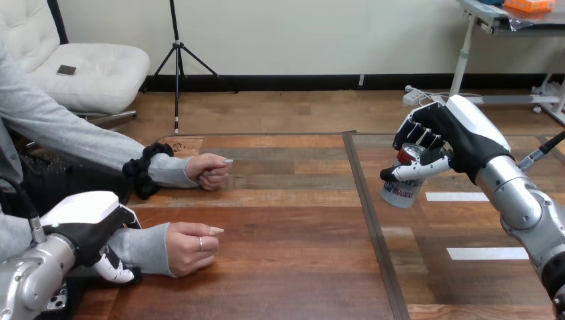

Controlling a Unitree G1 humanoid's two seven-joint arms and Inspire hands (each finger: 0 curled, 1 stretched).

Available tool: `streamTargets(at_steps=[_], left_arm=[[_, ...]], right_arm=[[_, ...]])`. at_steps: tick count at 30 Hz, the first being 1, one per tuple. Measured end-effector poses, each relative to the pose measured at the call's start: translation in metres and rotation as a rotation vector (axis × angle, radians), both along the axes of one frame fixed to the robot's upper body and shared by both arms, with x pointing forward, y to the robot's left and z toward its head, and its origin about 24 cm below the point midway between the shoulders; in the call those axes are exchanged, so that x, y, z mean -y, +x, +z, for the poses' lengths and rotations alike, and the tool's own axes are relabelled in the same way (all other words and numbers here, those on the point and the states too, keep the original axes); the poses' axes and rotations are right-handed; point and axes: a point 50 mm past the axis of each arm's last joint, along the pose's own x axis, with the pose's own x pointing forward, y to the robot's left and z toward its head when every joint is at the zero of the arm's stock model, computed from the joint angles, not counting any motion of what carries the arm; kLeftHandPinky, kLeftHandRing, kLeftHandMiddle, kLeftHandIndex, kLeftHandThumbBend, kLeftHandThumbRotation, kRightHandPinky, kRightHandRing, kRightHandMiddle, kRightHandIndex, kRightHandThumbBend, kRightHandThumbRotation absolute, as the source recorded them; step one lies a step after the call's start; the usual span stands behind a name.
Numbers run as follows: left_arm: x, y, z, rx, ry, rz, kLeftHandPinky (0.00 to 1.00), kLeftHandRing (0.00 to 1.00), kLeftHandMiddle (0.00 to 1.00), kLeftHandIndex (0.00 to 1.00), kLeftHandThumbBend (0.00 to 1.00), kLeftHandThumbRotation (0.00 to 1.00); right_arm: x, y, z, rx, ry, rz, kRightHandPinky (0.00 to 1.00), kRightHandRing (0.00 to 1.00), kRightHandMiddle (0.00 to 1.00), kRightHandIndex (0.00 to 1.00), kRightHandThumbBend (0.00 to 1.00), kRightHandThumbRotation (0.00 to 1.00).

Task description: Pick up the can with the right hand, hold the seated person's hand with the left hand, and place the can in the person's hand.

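Tabletop [286, 220] lies broad between my two hands, and that gap is my first worry. The can has a long way to go towards my left side, and I judge that a quick swing could make it slip or tip out of my grasp.

Next comes the person's wrist [143, 247], sleeved and lying just right of my left hand [90, 223]. That hand sits over it, curled round with one digit showing under the sleeve's near edge. If I squeeze or pull too much, I could drag the arm off line. The person's near hand [190, 248], just beyond my left hand's grip, is a loose fist with the thumb side up. As I judge it, the can has nowhere to land until it turns and opens, and pushing the can at a fist would knock it loose. The person's far hand [208, 172], further out from my left hand and also curled, rests apart from all this.

My right hand [460, 137] is closed on the can [400, 190], fingers over the top rim and thumb across the front. The can hangs below my palm, slightly tilted. I cannot tell whether its base touches the tabletop. The hold is high on the can, so it may swing.
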Motion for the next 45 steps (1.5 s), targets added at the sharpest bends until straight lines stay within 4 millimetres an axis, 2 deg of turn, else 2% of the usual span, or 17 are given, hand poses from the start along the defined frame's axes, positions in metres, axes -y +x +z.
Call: streamTargets(at_steps=[16, 36, 45], left_arm=[[-0.0001, -0.0024, -0.0031, 0.072, -0.02, -0.038, 0.31, 0.39, 0.47, 0.47, 0.79, 0.0], [-0.0011, -0.0061, -0.005, 0.092, -0.044, -0.029, 0.28, 0.36, 0.44, 0.47, 0.76, 0.0], [-0.0007, -0.0072, -0.0052, 0.098, -0.066, -0.031, 0.33, 0.41, 0.47, 0.48, 0.73, 0.0]], right_arm=[[-0.0006, -0.0001, 0.0008, 0.007, 0.004, 0.007, 0.38, 0.39, 0.42, 0.41, 0.79, 0.0], [-0.0006, -0.0001, 0.0011, 0.01, 0.005, 0.008, 0.38, 0.39, 0.42, 0.41, 0.78, 0.0], [-0.0006, -0.0001, 0.0011, 0.01, 0.005, 0.008, 0.37, 0.39, 0.42, 0.41, 0.79, 0.0]])
